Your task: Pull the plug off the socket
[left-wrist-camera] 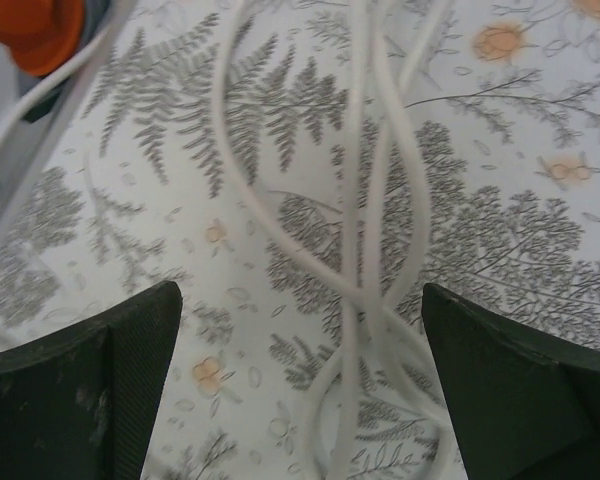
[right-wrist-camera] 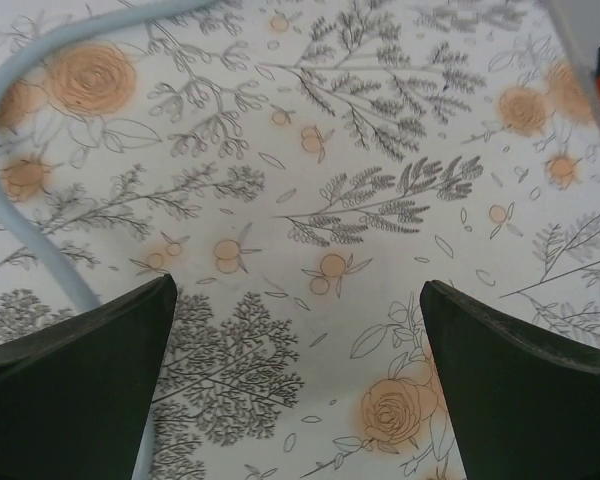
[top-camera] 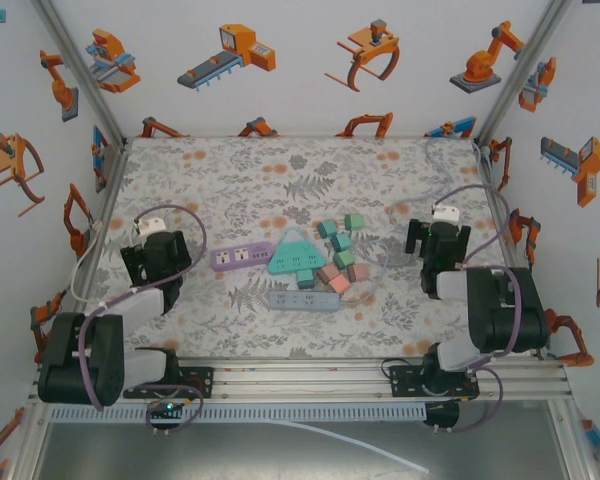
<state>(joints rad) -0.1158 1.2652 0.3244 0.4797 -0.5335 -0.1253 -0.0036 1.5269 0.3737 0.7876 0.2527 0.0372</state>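
Any writing on the socket faces was too small to read. A teal triangular socket block [top-camera: 296, 256] lay at the middle of the floral tablecloth [top-camera: 230, 180], between a purple power strip [top-camera: 242, 258] on its left and a loose cluster of small teal and pink cube plugs [top-camera: 340, 255] on its right. A grey-blue power strip [top-camera: 302, 300] lay just nearer the arms. A small teal cube [top-camera: 302, 277] sat at the block's near edge; whether it was plugged in could not be told. The left gripper [left-wrist-camera: 300, 295] hung spread wide and empty over tangled white cables [left-wrist-camera: 365, 200]. The right gripper [right-wrist-camera: 298, 285] was likewise wide apart, holding nothing, beside a pale grey cable [right-wrist-camera: 30, 230].
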